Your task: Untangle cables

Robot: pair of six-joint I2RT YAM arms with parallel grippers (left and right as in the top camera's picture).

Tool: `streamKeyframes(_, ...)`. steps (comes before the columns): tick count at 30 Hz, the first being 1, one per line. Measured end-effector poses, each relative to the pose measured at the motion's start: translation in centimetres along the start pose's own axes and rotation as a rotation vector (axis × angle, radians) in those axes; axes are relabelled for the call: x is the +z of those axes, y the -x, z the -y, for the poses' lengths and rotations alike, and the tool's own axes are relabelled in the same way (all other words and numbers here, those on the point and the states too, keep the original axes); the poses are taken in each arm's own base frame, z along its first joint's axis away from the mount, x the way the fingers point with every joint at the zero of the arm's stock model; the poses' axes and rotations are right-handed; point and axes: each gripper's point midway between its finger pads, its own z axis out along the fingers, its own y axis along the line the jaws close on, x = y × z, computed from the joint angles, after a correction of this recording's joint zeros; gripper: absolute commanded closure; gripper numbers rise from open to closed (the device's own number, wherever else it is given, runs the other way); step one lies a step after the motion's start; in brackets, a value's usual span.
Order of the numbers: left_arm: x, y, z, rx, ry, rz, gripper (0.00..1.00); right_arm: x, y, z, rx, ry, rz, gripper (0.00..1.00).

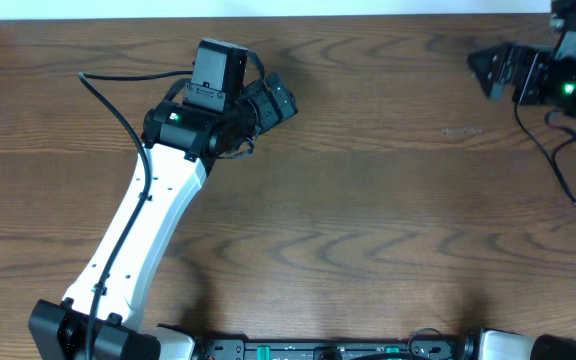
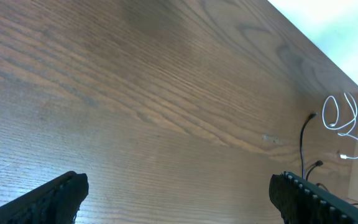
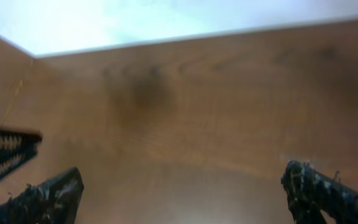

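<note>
I read left jaws and right jaws both spread wide, gripping nothing. Left wrist view: the white cable point(image 2: 335, 124) lies looped just beside the black cable point(image 2: 302, 146), near the desk's point(image 2: 166, 93) far corner.

- The left arm point(image 1: 138, 225) stretches forward, bent rightward at the wrist point(image 1: 183, 125); the left gripper point(image 1: 273, 100) is spread wide, empty.
- The right gripper point(image 1: 490, 72) sits far right, pointing left, fingers point(image 3: 48, 196) wide apart, empty.

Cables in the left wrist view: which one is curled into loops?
The white cable: it curls into several loops, while the black cable beside it runs fairly straight, with no loops.
</note>
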Motion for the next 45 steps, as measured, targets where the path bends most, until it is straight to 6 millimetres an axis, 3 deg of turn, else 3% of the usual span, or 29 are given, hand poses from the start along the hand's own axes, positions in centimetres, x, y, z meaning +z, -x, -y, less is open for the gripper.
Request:
streamKeyframes(3, 0.0, 0.0, 0.0, 0.0, 0.001, -0.001, 0.02, -0.3, -2.0, -0.4, 0.029, -0.001, -0.073, 0.01)
streamKeyframes(7, 0.0, -0.1, -0.1, -0.001, 0.002, -0.002, 0.02, -0.4, -3.2, -0.3, 0.058, -0.009, -0.121, 0.01)
streamKeyframes(15, 0.0, 0.0, 0.0, 0.0, 0.002, -0.002, 0.02, -0.4, -3.4, -0.1, 0.062, -0.019, -0.128, 0.01)
streamKeyframes(24, 0.0, 0.0, 0.0, 0.0, 0.002, -0.002, 0.02, -0.6, -2.8, 2.0, 0.033, -0.151, -0.101, 0.01)
streamKeyframes(28, 0.0, 0.0, 0.0, 0.0, 0.002, -0.001, 0.02, -1.4, -0.6, 2.4, -0.059, -0.246, 0.038, 0.01)
streamKeyframes(31, 0.0, 0.0, 0.0, 0.0, 0.002, -0.002, 0.02, -2.5, 1.2, 1.1, -0.195, -0.275, 0.232, 0.01)
streamKeyframes(34, 0.0, 0.0, -0.1, 0.0, 0.002, -0.001, 0.02, -3.8, 1.0, -0.7, -0.332, -0.271, 0.401, 0.01)
streamKeyframes(37, 0.0, 0.0, -0.1, -0.001, 0.003, -0.002, 0.02, -4.4, -2.0, -1.3, -0.432, -0.269, 0.496, 0.01)
streamKeyframes(40, 0.0, 0.0, -0.1, -0.001, 0.003, -0.002, 0.02, -4.6, -6.0, -0.8, -0.489, -0.279, 0.576, 0.01)
streamKeyframes(45, 0.0, -0.1, -0.1, -0.001, 0.004, -0.002, 0.02, -4.6, -10.7, 0.2, -0.551, -0.288, 0.73, 0.01)
